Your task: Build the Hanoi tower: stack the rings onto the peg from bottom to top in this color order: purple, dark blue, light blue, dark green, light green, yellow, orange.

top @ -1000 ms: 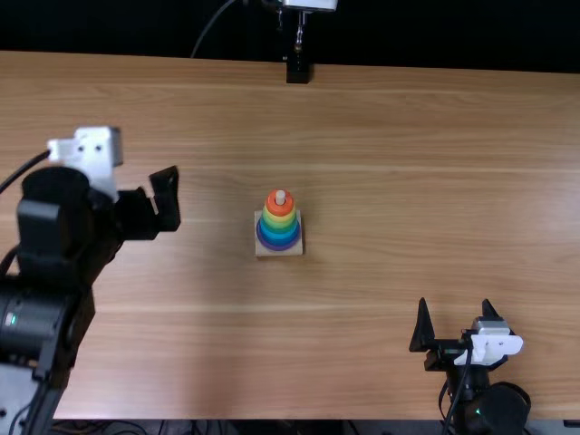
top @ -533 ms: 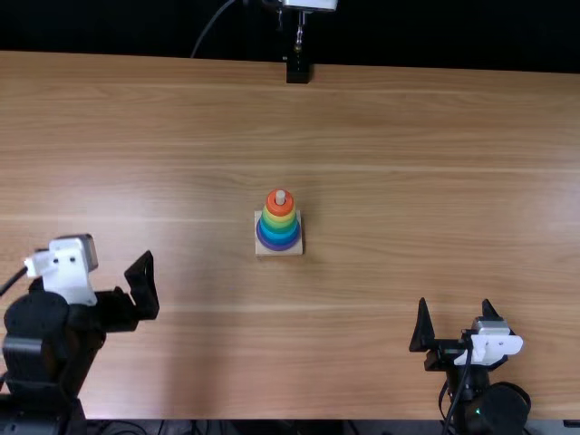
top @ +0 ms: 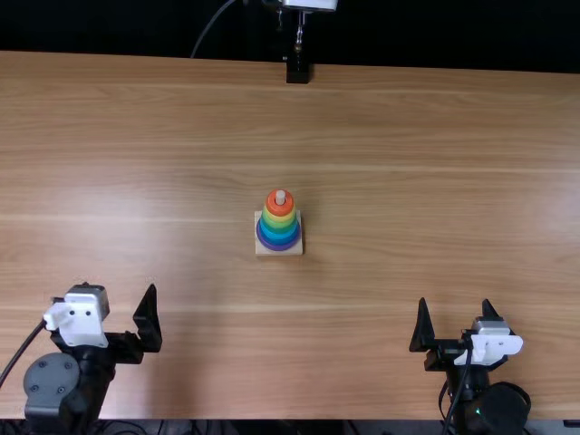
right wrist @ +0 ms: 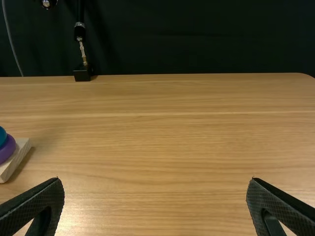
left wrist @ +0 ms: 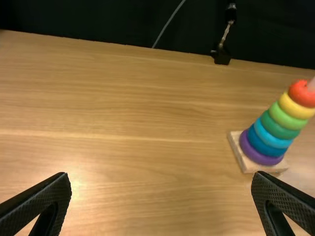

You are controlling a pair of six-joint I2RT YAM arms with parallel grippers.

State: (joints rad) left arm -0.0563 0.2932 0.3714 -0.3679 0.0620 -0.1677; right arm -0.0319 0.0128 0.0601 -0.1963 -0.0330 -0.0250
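Top view. Item: ring tower (top: 278,232), upright on the desk (top: 426,190), peg (top: 280,197) vertical, its tip above the orange ring (top: 280,208). Left gripper (top: 119,288): spread; the tower lies at its 2 o'clock, well apart. Right gripper (top: 456,317): spread; the tower lies at its 10 o'clock, also well apart. The left is somewhat the nearer. Peg shaft: hidden inside the rings. Lower blues and greens: hard to separate from this steep angle.

Left wrist view. Left gripper: fingers wide apart, nothing between them. Tower: beyond the fingers, seven bands from the purple ring (left wrist: 259,155) at the square base (left wrist: 247,164) to orange, colours in the asked order. Peg tip: cut by the view's edge. Judgement: stacking appears complete; no further ring move seems called for.

Right wrist view. Right gripper: fingers wide apart, empty. Tower: cut by the view's edge, a base corner, part of the purple ring and a sliver of blue within view; upper rings cut off.
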